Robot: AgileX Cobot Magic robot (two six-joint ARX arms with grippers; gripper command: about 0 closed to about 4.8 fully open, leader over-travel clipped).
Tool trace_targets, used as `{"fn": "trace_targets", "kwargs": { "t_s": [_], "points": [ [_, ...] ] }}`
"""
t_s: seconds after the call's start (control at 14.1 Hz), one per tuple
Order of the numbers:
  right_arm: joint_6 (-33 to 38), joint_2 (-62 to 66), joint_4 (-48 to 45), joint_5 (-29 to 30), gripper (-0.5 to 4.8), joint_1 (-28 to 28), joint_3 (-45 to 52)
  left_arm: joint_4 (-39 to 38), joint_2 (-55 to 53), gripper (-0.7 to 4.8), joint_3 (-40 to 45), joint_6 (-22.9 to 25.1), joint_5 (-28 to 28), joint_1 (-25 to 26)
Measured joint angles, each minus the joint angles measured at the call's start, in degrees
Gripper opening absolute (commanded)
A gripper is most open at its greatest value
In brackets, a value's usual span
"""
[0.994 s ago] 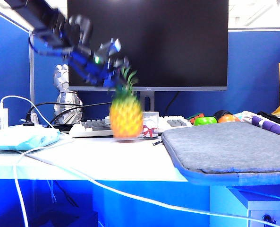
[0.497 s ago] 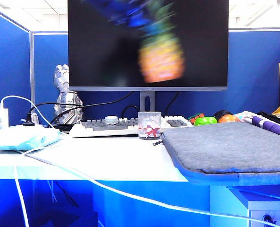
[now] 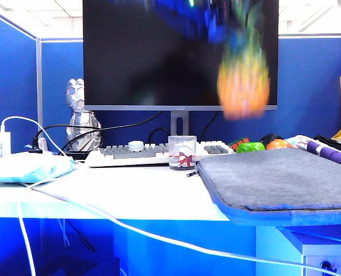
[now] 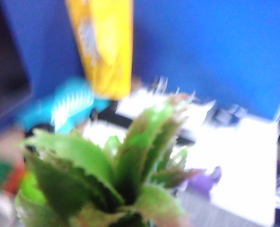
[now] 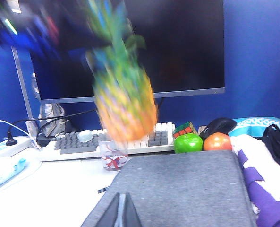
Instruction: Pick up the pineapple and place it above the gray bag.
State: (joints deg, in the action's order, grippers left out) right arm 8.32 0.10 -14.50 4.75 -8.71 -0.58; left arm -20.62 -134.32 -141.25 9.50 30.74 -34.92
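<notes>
**Pineapple aloft over the table**

While it hangs blurred in front of the dark monitor (image 3: pixel 179 52), the pineapple (image 3: pixel 243 80) sits high in the air, above the far left part of the gray bag (image 3: pixel 282 178) and touching nothing on the table (image 3: pixel 130 198). The left gripper (image 3: pixel 216 23) shows in the exterior view only as a blue smear at the leafy crown, clamped on the pineapple by its top. From the left wrist camera, green spiky leaves (image 4: pixel 125 175) fill the foreground and the jaws themselves are hidden.

The gray bag lies flat on the right side of the table, its near corner overhanging the edge. Behind it sit a green fruit (image 3: pixel 249 147) and an orange fruit (image 3: pixel 278 144), close together, with a keyboard (image 3: pixel 153 153) running along under the monitor. A small clear cup (image 3: pixel 182 152) stands just off the bag's left edge.

The right gripper (image 5: pixel 121 213) appears low in its own wrist view, over the near edge of the gray bag (image 5: pixel 187 189), its 2 fingers pressed together and holding nothing. That view also shows the pineapple (image 5: pixel 123 99) in mid-air before the monitor.
</notes>
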Motion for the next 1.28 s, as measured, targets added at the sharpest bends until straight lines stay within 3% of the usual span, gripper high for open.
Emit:
{"fn": "trace_targets", "kwargs": {
  "t_s": [0.28, 0.5, 0.78, 1.28],
  "points": [
    [0.2, 0.0, 0.0, 0.0, 0.04, 0.0, 0.0, -1.0, -8.5, -0.05, 0.6, -3.3, 1.1, -0.5],
    [0.2, 0.0, 0.0, 0.0, 0.05, 0.0, 0.0, 4.1, -8.7, -0.05, 0.5, -5.0, 3.0, -1.6],
    [0.2, 0.0, 0.3, -0.2, 0.05, 0.0, 0.0, 3.6, -8.7, -0.05, 0.5, -5.0, 3.6, -4.5],
    [0.3, 0.0, 0.3, -0.2, 0.04, 0.0, 0.0, 5.4, -7.5, -0.05, 7.2, -1.5, 1.3, -4.3]
  ]
}}
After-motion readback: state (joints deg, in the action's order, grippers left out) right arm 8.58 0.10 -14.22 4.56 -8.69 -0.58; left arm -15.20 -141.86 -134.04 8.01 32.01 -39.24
